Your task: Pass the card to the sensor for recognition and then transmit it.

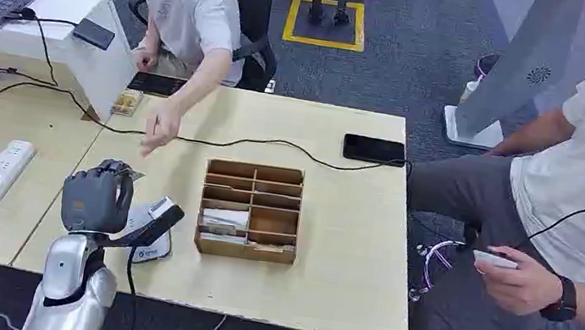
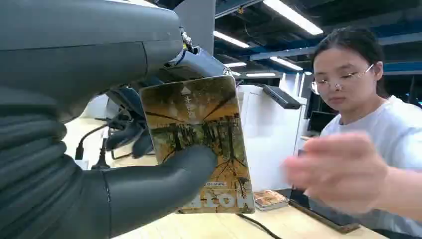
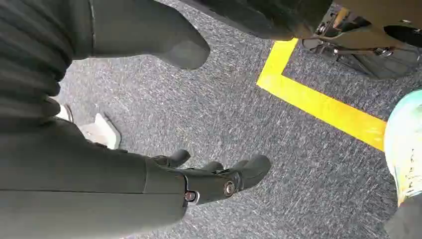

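Head view: left hand [image 1: 98, 195] raised above the table [image 1: 346, 249], beside the card reader [image 1: 151, 227]; left wrist view: thumb and fingers clamp the card [image 2: 199, 134] upright before a person's hand [image 2: 338, 169]; right wrist view: right hand [image 3: 199, 174] over carpet, fingers apart, holding nothing.

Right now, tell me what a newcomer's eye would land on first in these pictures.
The left hand holds up a yellow-brown printed card over the table's left side, above the sensor. A person's hand reaches toward it across the table. A wooden compartment box sits mid-table.
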